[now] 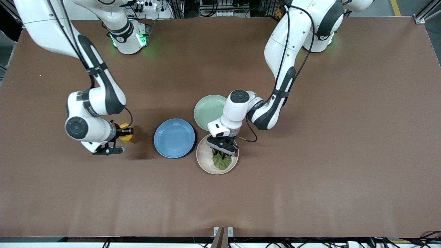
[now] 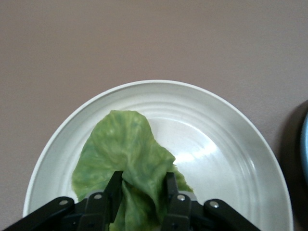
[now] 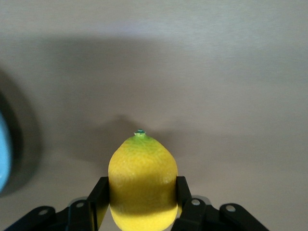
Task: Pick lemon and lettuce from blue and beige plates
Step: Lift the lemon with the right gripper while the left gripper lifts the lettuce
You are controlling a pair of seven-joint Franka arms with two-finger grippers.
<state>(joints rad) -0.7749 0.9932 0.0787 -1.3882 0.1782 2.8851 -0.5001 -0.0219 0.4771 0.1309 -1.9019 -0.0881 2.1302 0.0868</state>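
The lemon [image 3: 142, 180] hangs pinched in the right gripper [image 1: 124, 133] over bare table [image 1: 310, 172] beside the blue plate [image 1: 174, 138]. On the beige plate [image 1: 205, 161], the left gripper [image 2: 142, 192] pinches the lettuce [image 2: 122, 154], beside a mint-green plate [image 1: 208, 111].

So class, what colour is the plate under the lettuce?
Cream-beige plate; the lettuce lies on it, clearest in the left wrist view.

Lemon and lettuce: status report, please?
Right gripper shut on lemon, above bare table beside blue plate. Left gripper pinching lettuce on beige plate. Nothing obstructing.
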